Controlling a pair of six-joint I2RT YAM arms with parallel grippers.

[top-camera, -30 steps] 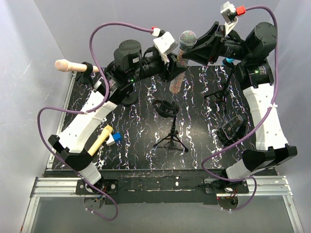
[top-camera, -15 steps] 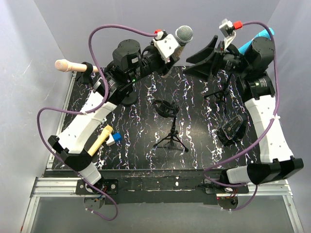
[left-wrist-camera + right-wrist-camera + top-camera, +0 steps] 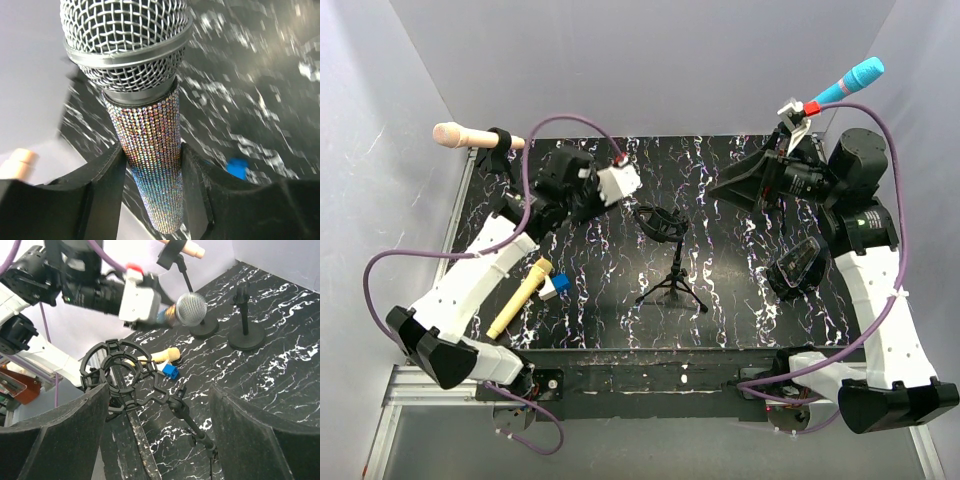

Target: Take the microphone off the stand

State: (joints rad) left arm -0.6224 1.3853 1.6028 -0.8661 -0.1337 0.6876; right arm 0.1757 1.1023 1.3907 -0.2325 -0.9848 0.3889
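Now, in the middle of the table [image 3: 740, 300], we see the stand [image 3: 672, 285] with its cradle [image 3: 120, 372] empty: the microphone [image 3: 125, 40] is off it. Farther left, our left gripper [image 3: 152, 170], half closed, clamps the glittery handle and has dropped from high up toward the table. At far right, our right gripper [image 3: 732, 180] has let go, jaws wide, holding nothing. Only setting down seems left. We read no writing anywhere.

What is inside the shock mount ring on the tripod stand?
Nothing: the shock mount ring on the tripod stand is empty, with table showing through. The rhinestone microphone sits in the left claw, clear of it. The mount's underside is not visible.
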